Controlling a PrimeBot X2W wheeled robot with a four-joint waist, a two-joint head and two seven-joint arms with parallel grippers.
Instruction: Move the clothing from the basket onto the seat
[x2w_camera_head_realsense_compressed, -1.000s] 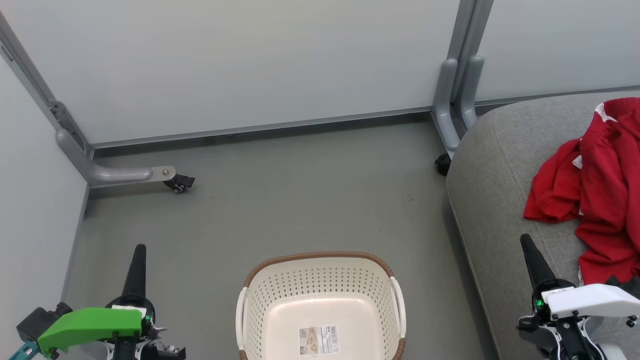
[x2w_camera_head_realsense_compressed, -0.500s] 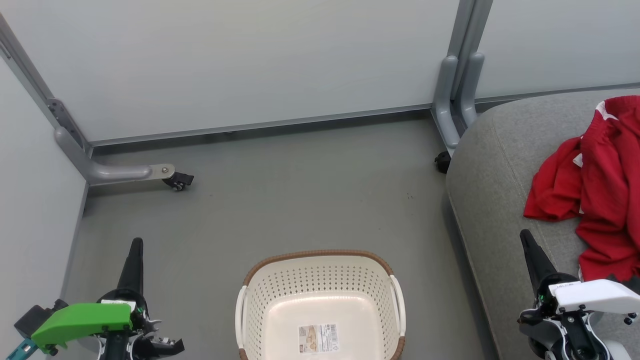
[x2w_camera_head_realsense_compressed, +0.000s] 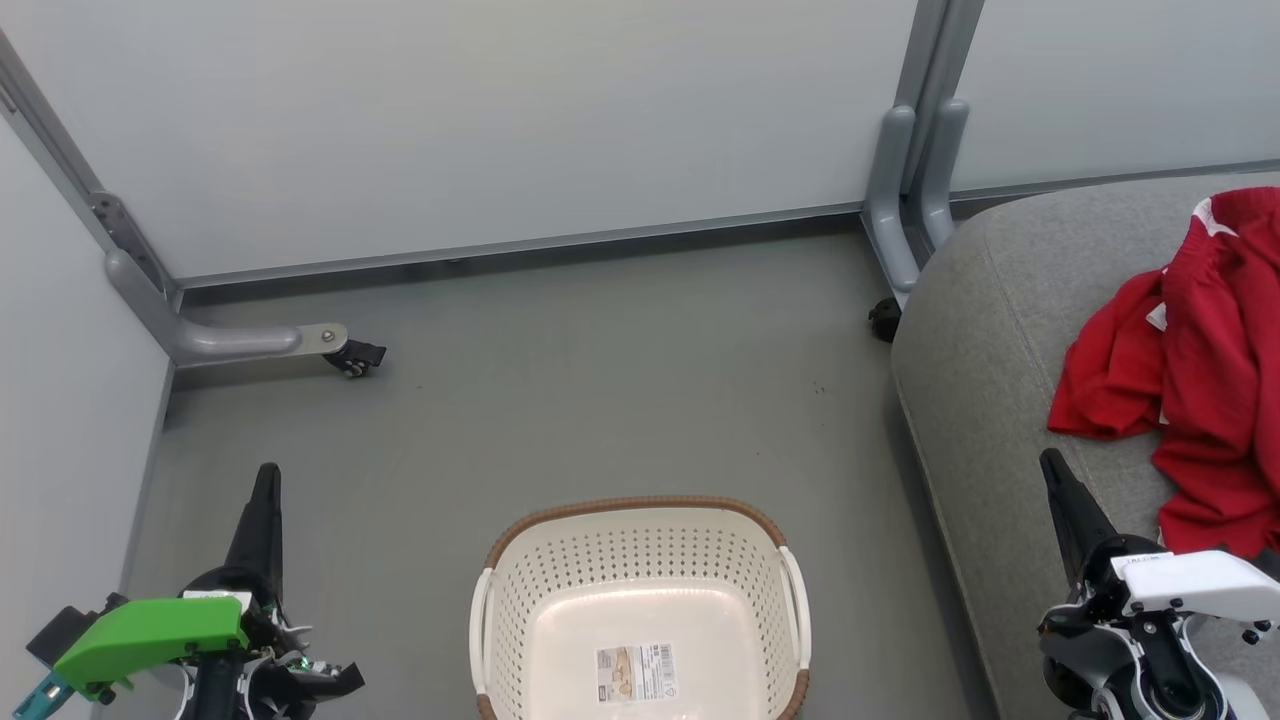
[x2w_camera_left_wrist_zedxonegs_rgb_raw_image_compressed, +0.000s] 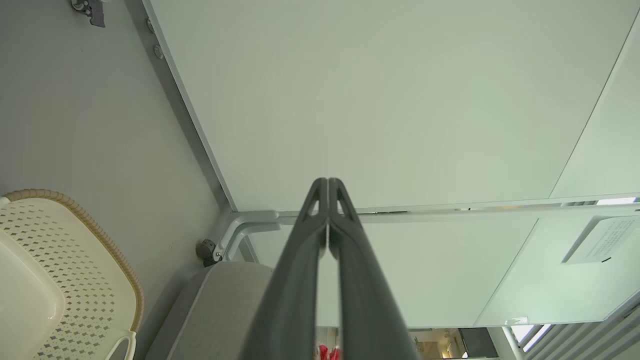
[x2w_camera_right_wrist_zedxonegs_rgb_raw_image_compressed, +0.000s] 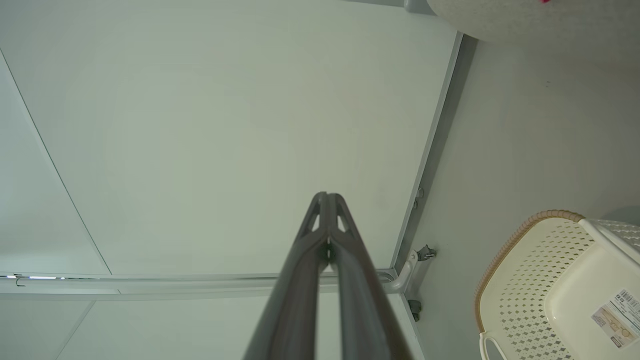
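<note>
Red jersey fabric with a strip of white trim, the clothing (x2w_camera_head_realsense_compressed: 1195, 380) lies bunched in a heap on the seat (x2w_camera_head_realsense_compressed: 990, 330), a large grey upholstered sofa cushion with rounded edges. The heap sits well in from the cushion's rounded left edge and runs out of the head view on the right. A small white label (x2w_camera_head_realsense_compressed: 1157, 320) shows on the heap's left side; no print on it can be made out, and the folds show no lettering.

The basket (x2w_camera_head_realsense_compressed: 640, 512), cream-white perforated plastic with a brown woven-look rim and pale side handles, stands on the grey floor (x2w_camera_head_realsense_compressed: 600, 380), near the seat's left edge but apart from it. On its bare bottom is a barcode sticker (x2w_camera_head_realsense_compressed: 636, 675), white with a tan picture and black bars; its writing is too small to read.

The left gripper (x2w_camera_head_realsense_compressed: 267, 475), under a bright green wrist cover (x2w_camera_head_realsense_compressed: 150, 635), hangs above the floor left of the basket. Its two long dark fingers are pressed together at the tips and have hold of nothing. The right gripper (x2w_camera_head_realsense_compressed: 1052, 466), with a white wrist cover (x2w_camera_head_realsense_compressed: 1190, 585), is over the seat's near left edge, just beside the clothing and not touching it; its fingers are likewise pressed together with nothing between them.

Pale partition panels (x2w_camera_head_realsense_compressed: 500, 120) in grey frames stand behind, one foot ending in a black caster (x2w_camera_head_realsense_compressed: 355, 357). The left wrist view shows a white notice (x2w_camera_left_wrist_zedxonegs_rgb_raw_image_compressed: 602, 240) on a panel, its lines of text illegible.
</note>
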